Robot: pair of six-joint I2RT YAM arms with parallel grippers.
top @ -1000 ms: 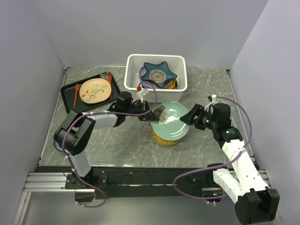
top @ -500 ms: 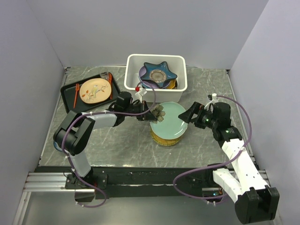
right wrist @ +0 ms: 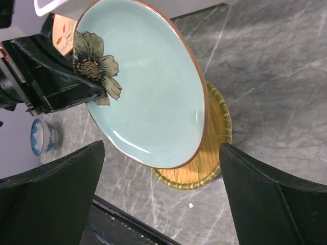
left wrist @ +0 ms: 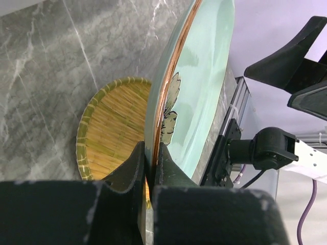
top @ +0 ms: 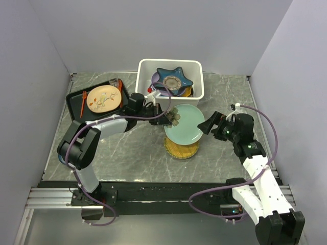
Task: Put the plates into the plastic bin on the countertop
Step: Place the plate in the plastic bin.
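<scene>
One pale green plate (top: 186, 126) with a flower is hanging tilted in the left gripper (top: 171, 118), whose jaws are clamping its flowered rim, while the right gripper (top: 207, 125) is gaping empty just beside the plate's opposite edge, not touching it. Doing this well is, I judge, a matter of keeping that thin pinch firm, clearing the near wall of the plastic bin (top: 144, 92), which is lying just beyond the left gripper, and letting go only low over the navy star-shaped plate (top: 173, 80) inside; a yellow woven-look plate (top: 181, 150) is sitting beneath the held one.
</scene>
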